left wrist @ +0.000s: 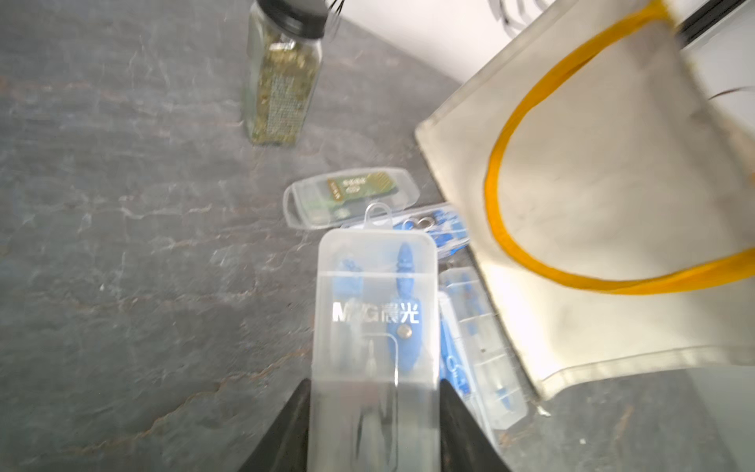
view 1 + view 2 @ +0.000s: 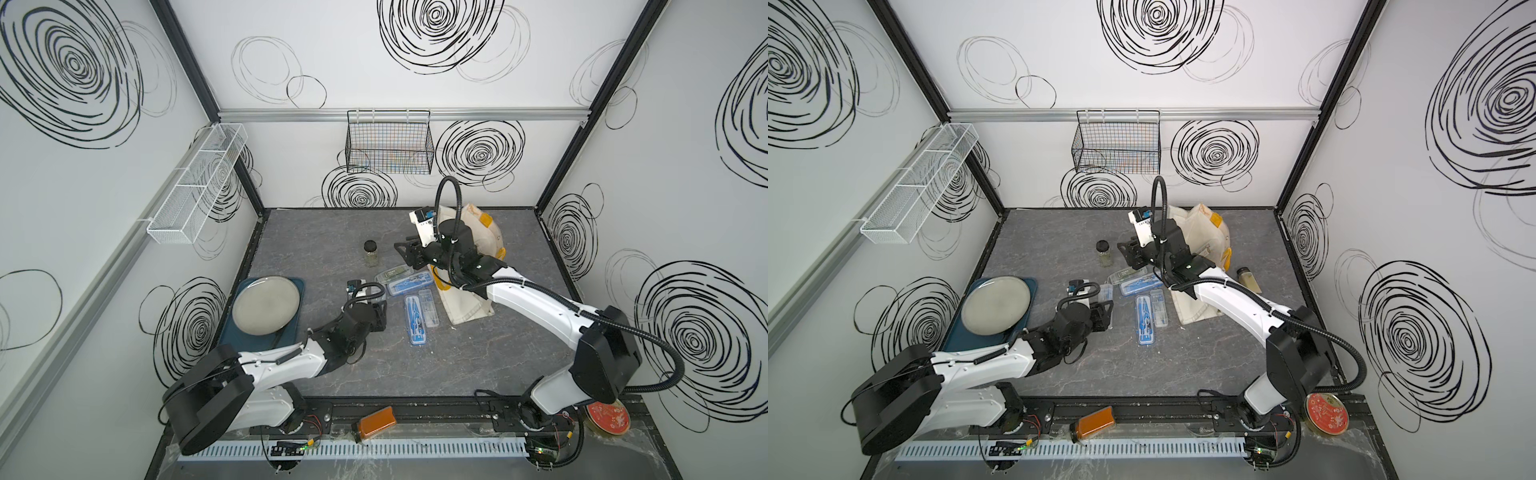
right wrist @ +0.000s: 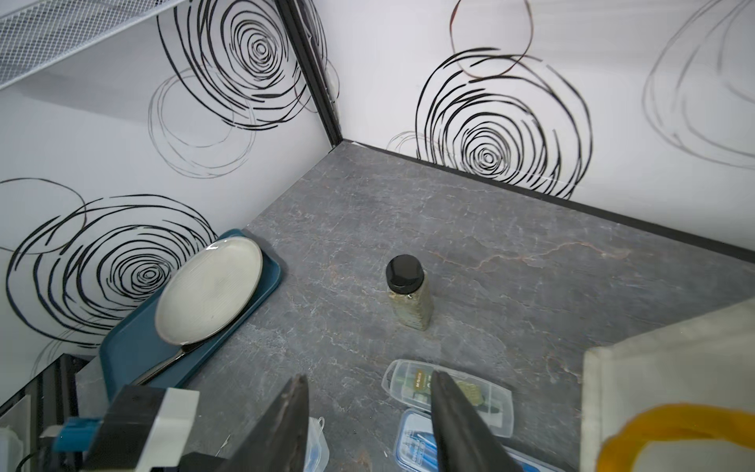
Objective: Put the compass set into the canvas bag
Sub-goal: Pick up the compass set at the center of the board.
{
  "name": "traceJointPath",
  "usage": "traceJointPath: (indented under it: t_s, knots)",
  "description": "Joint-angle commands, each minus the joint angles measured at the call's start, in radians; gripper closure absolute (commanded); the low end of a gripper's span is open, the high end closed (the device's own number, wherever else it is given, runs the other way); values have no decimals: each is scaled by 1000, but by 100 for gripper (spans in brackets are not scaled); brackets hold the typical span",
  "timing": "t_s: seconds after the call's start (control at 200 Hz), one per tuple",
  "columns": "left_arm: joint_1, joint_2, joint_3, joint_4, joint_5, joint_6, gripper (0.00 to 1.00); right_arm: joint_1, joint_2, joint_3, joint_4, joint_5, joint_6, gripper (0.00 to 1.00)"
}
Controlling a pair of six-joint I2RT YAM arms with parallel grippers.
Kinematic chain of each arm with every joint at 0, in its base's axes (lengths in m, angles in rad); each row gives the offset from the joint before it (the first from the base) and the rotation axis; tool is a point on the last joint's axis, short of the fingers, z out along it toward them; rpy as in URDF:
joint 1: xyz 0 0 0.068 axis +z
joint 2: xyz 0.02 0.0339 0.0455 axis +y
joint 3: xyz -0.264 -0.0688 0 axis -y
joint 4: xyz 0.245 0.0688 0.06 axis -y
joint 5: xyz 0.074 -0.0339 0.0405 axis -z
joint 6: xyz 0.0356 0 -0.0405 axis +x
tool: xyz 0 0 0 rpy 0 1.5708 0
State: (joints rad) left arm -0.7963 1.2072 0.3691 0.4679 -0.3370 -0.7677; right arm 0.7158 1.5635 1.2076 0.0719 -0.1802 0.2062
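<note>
"While the left gripper (image 1: 374,388) clamps the compass set (image 1: 374,327) by one end, what does the carry to the canvas bag (image 1: 592,204) require?" the trainee asks.

"The jaws press on the two long sides of the clear case, and that hold should not be altered until the right gripper has the case," the technician replies. "The case is held up near the middle of the worktop (image 2: 316,232), just beside the loose cases (image 2: 415,320). The bag lies toward the far right corner. The case should travel level, high enough to clear the loose cases and the orange strap (image 1: 493,184), and enter the bag free end first. Smooth plastic probably slips under a sideways knock, so release is advised only once most of the case is inside."

"And the right gripper (image 3: 369,380)?"

"Its jaws stand partly apart with nothing between them, close to the bag's edge that faces the middle of the worktop. It is judged well placed to take the case from the left gripper."

"What cannot be confirmed?"

"The mouth itself. In both top views the right arm (image 2: 536,297) covers much of the fabric, and the left wrist view is blurred and cuts the bag off. The clamped end of the case runs out of frame, so the depth of the bite cannot be told. But the case has left the worktop."
</note>
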Motion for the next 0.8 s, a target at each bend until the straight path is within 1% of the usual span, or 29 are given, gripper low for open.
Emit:
traceJointPath:
  t_s: [0.0, 0.135, 0.265, 0.445, 0.715, 0.796]
  knots:
    - [11, -54, -47, 261, 3, 44, 59, 25, 38, 40, 42, -62, 49, 49]
    - [24, -86, -58, 312, 0, 55, 59, 52, 93, 63, 53, -136, 73, 51]
    - [36, -100, -53, 308, -4, 68, 59, 73, 124, 58, 79, -162, 107, 52]
    - [62, -95, -48, 301, 17, 64, 58, 81, 151, 41, 123, -236, 165, 55]
    - [72, -74, -33, 299, 32, 67, 58, 93, 162, 26, 145, -265, 202, 58]
    - [74, -69, -27, 295, 30, 71, 58, 96, 168, 24, 149, -273, 211, 62]
